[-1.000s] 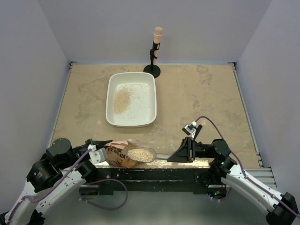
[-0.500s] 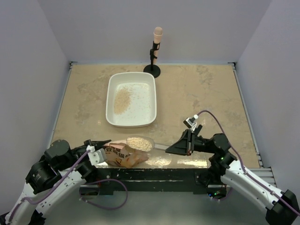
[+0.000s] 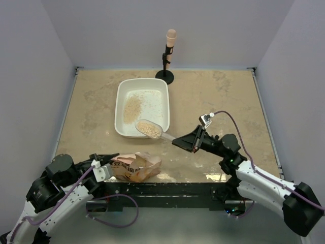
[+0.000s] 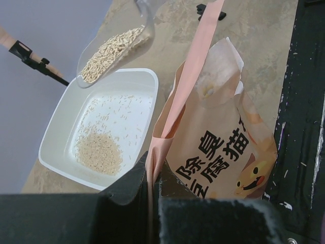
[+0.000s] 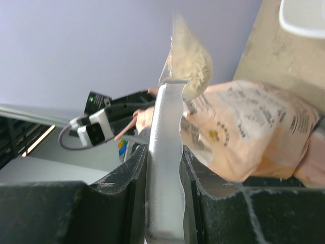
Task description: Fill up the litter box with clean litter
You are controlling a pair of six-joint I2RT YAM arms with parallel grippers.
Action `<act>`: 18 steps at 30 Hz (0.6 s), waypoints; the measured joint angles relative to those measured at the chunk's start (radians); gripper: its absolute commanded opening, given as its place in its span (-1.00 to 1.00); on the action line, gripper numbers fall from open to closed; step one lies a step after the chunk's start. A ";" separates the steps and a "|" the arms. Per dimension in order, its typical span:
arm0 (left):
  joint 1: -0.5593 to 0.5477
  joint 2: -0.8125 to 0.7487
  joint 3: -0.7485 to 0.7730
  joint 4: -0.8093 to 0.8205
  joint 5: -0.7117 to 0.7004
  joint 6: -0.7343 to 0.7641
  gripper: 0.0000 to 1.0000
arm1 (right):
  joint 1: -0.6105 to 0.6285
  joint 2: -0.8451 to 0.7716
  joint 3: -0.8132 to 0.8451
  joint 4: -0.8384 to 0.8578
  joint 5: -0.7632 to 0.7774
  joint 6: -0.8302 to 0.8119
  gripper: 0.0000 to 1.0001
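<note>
Litter box (image 3: 118, 109) holds clean litter (image 3: 132, 109); left fingers (image 4: 127, 185) pinch bag (image 4: 218, 147) printed "除臭猫", right fingers (image 5: 127, 175) clamp loaded scoop (image 3: 149, 128).

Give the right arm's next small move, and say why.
Probably carry the scoop slightly farther over the litter box, then tip it: the right gripper holds it loaded with clean litter, just over the near corner.

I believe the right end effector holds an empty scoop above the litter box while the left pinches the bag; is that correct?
Not quite: the scoop is full of clean litter, not empty, as the left wrist view shows. The right end effector holds it above the litter box, and the left end effector pinches the bag.
</note>
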 measured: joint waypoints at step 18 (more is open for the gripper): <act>0.006 -0.005 0.000 -0.001 0.029 -0.028 -1.00 | -0.007 0.654 0.521 -0.220 0.310 -0.529 -1.00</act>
